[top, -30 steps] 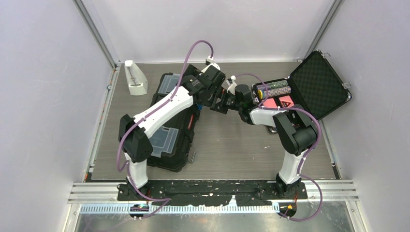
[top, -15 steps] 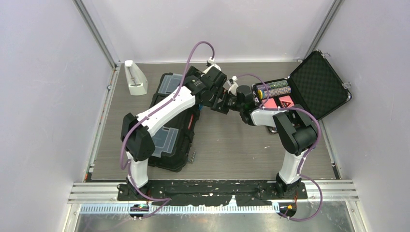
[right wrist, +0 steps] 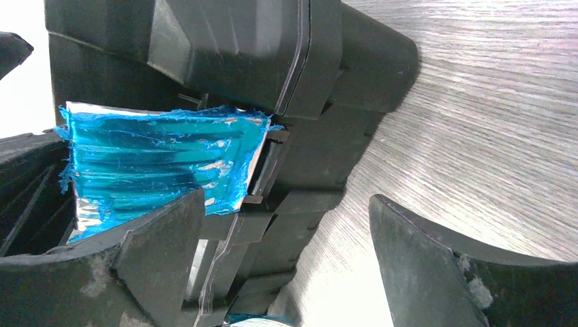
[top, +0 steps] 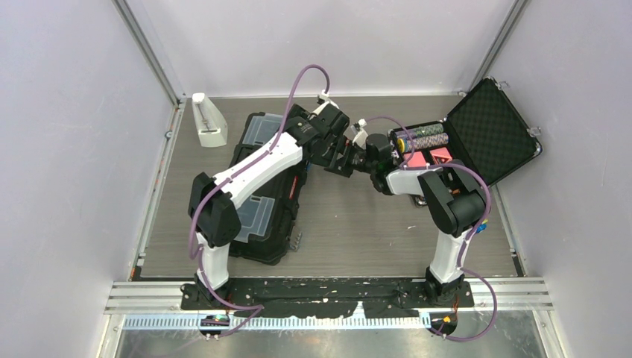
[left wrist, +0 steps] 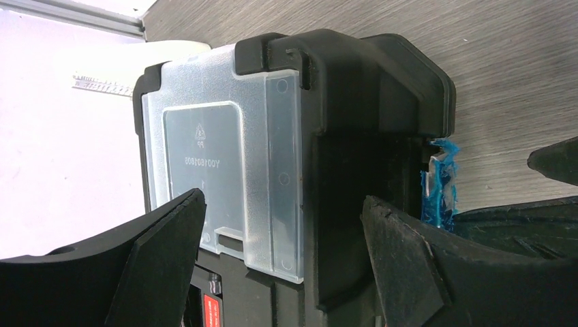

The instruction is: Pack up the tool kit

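Note:
The tool kit (top: 262, 195) is a long black toolbox lying shut on the left half of the table, with two clear grey lid compartments (left wrist: 225, 157). Both arms meet at its far right corner. My left gripper (left wrist: 283, 252) hangs open over the lid's end, one finger above the clear cover and the other above the black edge. A crumpled blue latch (right wrist: 157, 163) sits on the box's side wall. My right gripper (right wrist: 286, 259) is open beside that wall, its left finger (right wrist: 160, 262) just under the latch and nothing between the fingers. In the top view the left gripper (top: 328, 153) and right gripper (top: 350, 159) almost touch.
A smaller foam-lined black case (top: 488, 134) stands open at the back right, holding poker chips (top: 421, 138) and red packs. A white stand (top: 209, 121) sits at the back left. Something small lies on the table by the toolbox's near right corner (top: 296, 240). Grey walls enclose the table.
The left arm has swung slightly to the right over the toolbox and its jaws have narrowed a little. The right arm has shifted very little.

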`<state>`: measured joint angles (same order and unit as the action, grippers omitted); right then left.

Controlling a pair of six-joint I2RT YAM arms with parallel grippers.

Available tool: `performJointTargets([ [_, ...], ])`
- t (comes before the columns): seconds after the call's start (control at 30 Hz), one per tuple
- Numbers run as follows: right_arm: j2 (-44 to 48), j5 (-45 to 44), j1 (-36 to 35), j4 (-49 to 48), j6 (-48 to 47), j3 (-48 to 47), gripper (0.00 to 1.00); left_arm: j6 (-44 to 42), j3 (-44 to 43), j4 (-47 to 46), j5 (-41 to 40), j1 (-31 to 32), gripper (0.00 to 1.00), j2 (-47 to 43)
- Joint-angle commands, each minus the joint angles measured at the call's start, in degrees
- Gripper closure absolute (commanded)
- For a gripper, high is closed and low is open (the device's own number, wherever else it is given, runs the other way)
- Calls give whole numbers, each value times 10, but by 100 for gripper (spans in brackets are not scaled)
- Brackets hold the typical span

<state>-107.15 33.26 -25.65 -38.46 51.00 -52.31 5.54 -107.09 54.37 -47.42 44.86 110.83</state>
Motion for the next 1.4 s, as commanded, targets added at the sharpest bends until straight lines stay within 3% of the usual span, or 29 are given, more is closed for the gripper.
performJointTargets([
  [0.0,30,9,-8,-34,3,-32,5,8,-7,34,17,-5,14,-18],
  [0.43,93,5,-11,29,-33,-52,5,2,-40,37,-5,-7,14,-46],
  [0.93,50,-2,-38,107,-65,-104,5,11,-17,35,6,-7,14,-94],
  [1.17,114,-34,-45,225,-128,-126,5,25,-7,41,18,-11,14,-142],
  [1.37,120,-122,-64,404,-217,-196,4,34,16,46,25,-13,14,-186],
])
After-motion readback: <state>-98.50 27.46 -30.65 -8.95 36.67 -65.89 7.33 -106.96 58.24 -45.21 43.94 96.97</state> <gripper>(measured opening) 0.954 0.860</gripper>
